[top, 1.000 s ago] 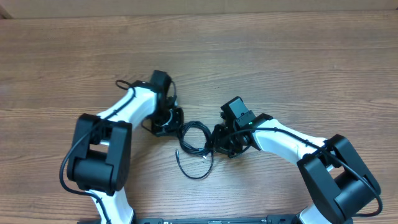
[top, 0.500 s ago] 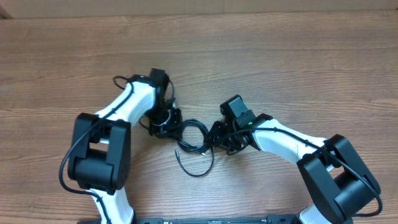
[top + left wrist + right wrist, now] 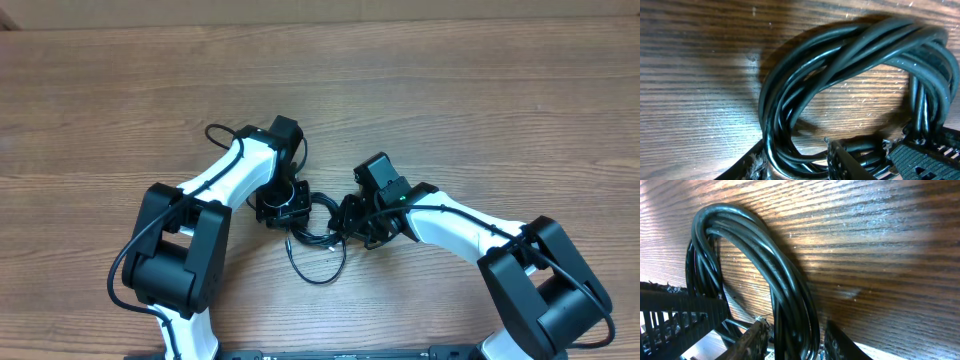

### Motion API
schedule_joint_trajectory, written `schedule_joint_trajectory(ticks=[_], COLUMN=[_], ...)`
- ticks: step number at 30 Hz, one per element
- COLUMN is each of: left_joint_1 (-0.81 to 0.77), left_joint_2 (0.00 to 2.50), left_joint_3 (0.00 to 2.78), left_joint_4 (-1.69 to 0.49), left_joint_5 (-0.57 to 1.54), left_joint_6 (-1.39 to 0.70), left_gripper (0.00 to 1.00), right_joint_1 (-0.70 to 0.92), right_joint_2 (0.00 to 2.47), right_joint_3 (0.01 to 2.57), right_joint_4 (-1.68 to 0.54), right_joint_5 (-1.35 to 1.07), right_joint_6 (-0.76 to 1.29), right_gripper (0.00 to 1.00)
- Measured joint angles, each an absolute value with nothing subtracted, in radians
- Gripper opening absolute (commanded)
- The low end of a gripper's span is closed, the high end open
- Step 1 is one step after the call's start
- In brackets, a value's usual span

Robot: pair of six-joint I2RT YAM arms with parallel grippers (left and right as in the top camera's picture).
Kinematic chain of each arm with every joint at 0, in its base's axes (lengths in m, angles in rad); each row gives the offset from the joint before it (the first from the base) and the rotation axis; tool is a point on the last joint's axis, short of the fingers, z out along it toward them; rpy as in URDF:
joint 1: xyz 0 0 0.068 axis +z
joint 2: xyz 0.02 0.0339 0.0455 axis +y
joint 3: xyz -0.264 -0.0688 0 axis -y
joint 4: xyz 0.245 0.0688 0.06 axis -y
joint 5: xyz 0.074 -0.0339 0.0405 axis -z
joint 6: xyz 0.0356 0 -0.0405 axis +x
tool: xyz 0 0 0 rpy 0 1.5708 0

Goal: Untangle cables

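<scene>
The cables [image 3: 312, 238] are a small bunch of thin black cords on the wooden table, between my two grippers, with one loose loop [image 3: 322, 276] trailing toward the front. My left gripper [image 3: 290, 208] sits on the bunch's left side. In the left wrist view its jaws [image 3: 795, 150] stand open astride the coiled cables [image 3: 840, 55], with a gap beside one finger [image 3: 840, 161]. My right gripper [image 3: 346, 222] is at the bunch's right side. In the right wrist view it [image 3: 795, 325] is shut on the cables [image 3: 770, 260], which fill the space between its fingers.
Bare wooden table [image 3: 450, 100] stretches on all sides of the tangle. The two arms' white links and black bases [image 3: 545, 290] occupy the front left and front right. The grippers stand close together, only the cable bunch apart.
My left arm has swung right from beside the tangle onto its left side, its jaws opening from shut. The right gripper has kept its place and its hold.
</scene>
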State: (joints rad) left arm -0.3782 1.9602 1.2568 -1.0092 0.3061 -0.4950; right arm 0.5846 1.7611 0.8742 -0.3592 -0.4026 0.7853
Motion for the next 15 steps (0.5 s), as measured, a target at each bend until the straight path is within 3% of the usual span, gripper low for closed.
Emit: schedule_joint_trajectory(ticks=[15], left_joint_1=[-0.375], left_joint_2=[1.96], left_joint_3=[1.353], left_joint_4=[-1.067], left_joint_5=[0.306], left_joint_6=[-0.504], left_gripper=[0.45], right_joint_1=[0.584], right_joint_2=[1.761], right_joint_3=[0.874], right_joint_4=[-0.353], right_joint_5=[-0.403], right_joint_6=[0.785], right_gripper=[0.41])
